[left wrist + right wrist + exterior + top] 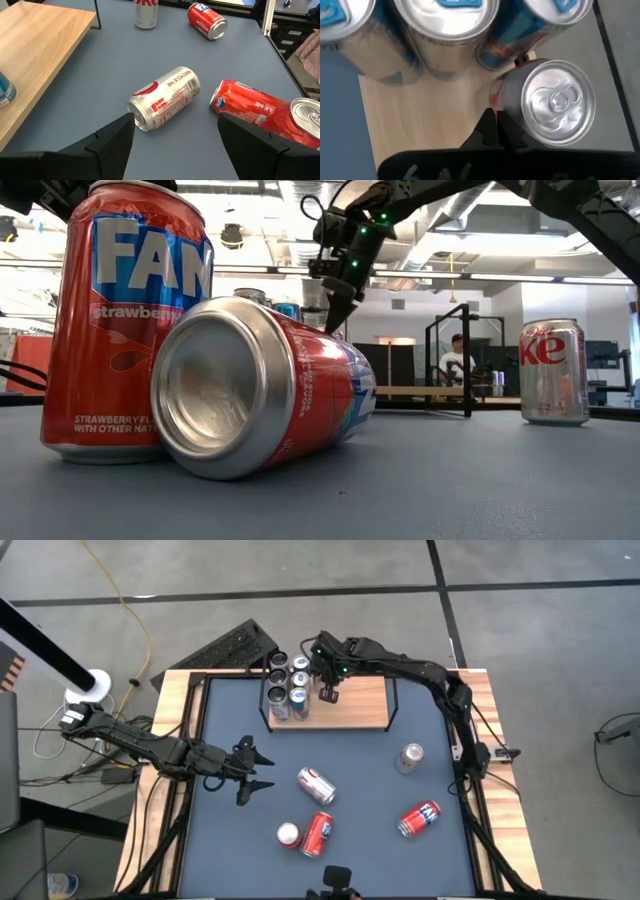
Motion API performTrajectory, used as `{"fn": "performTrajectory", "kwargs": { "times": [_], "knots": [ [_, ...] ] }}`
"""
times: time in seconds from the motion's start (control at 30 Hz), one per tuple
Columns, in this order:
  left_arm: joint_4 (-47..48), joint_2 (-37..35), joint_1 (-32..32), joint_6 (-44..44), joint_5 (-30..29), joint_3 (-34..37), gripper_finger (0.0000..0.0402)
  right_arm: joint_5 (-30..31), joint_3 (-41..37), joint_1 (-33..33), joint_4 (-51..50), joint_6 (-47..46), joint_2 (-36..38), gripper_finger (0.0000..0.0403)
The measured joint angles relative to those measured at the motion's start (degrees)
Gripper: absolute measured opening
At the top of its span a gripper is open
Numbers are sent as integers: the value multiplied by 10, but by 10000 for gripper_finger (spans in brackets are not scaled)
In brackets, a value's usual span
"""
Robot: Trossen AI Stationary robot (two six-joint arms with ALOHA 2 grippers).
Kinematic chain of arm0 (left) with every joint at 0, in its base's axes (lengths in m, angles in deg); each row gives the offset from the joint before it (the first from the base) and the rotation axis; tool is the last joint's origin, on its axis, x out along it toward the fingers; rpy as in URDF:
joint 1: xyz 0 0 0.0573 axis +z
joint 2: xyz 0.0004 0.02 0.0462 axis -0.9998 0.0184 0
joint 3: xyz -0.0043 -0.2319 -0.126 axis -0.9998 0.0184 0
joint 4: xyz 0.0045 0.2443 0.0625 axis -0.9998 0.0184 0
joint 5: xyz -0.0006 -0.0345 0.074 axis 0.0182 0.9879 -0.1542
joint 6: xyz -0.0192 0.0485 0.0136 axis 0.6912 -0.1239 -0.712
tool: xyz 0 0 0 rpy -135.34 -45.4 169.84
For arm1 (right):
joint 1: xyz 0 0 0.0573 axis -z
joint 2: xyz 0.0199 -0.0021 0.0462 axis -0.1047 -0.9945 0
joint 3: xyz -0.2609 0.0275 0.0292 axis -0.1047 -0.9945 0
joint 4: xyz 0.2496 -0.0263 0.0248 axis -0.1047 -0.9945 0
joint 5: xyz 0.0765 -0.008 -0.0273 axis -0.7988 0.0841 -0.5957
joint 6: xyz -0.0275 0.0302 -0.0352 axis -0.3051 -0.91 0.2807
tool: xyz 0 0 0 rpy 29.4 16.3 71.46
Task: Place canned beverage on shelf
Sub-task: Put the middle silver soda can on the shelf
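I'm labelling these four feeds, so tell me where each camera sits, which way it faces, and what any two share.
High view: overhead, straight down on the table; both arms show.
Low view: tabletop level, facing the room; right arm's end effector hangs behind red cans.
Left wrist view: on the left arm, facing the lying silver can between its open fingers.
Right wrist view: on the right arm, down on the shelf; shut fingertips show.
Shared: high and left wrist views both show that silver can.
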Motion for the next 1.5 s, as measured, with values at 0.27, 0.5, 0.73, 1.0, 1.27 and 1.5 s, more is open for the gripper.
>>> {"fn": "performTrajectory", "kwargs": {
  "times": [0.27,0.5,0.73,1.0,1.27,1.5],
  "knots": [
    [0,0,0,0,-1,0,275,2,17,-13,-91,-8,6,0],
    [8,0,0,0,-10,0,275,56,83,-18,-112,42,6,0],
    [9,0,0,1,-25,0,275,117,98,30,21,123,-2,0],
    [12,0,0,5,-38,0,275,69,97,72,60,142,-33,0],
    [12,0,10,16,-38,0,275,16,96,70,62,147,-37,0],
    [11,0,10,19,-33,0,275,12,96,70,58,146,-37,0]
  ]
}}
